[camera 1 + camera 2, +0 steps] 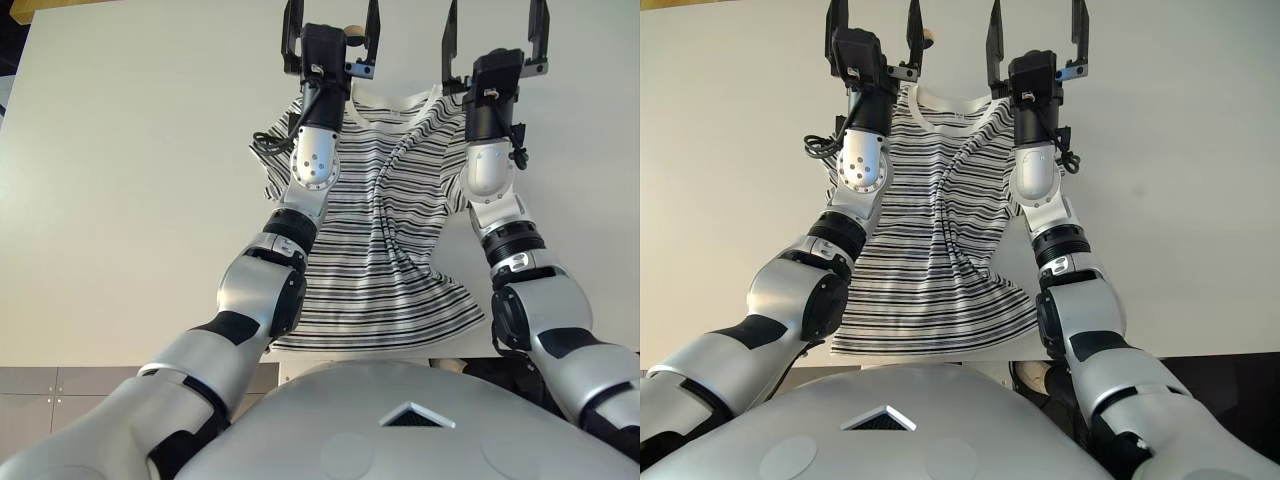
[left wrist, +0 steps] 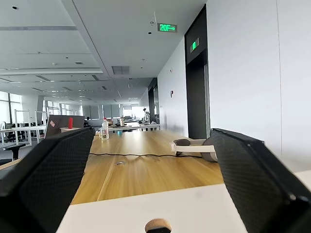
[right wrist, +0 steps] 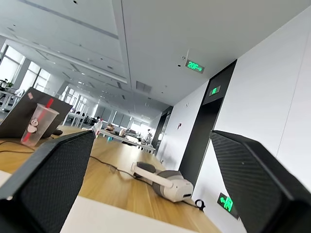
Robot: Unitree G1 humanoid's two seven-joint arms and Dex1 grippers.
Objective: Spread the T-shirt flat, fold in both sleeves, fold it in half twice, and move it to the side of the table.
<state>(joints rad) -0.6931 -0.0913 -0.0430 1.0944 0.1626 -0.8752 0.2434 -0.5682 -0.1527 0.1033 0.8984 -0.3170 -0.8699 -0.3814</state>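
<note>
One white bench (image 1: 120, 200) is seen under everything. The striped T-shirt (image 1: 390, 250) is laid along its middle, hem at the near edge and collar towards the far edge. The cloth is not yet flat: a ridge of creases runs slantwise from the collar end down to the hem, but the sleeve on the left side is spread out from the body. The sleeve on the right side is hidden by the arm.

The left arm (image 1: 318, 150) and right arm (image 1: 490, 165) are stretched over the shirt to the collar end, one at each shoulder. Both pairs of jaws are held wide apart, pointing towards the far edge, and nothing is gripped by either. A black cable (image 1: 268, 143) is looped off the left arm just above the left sleeve. A small round hole in the bench sits near the far edge, between the left jaws.

The spreading step is judged unfinished. Should the sleeves be folded in now, the ridge would be trapped and the halves would not lie true. If the shoulders are gripped unevenly, or only one layer is caught, the shirt may be skewed when pulled. The hem could be dragged off the near edge, and the cable might snag the sleeve.
</note>
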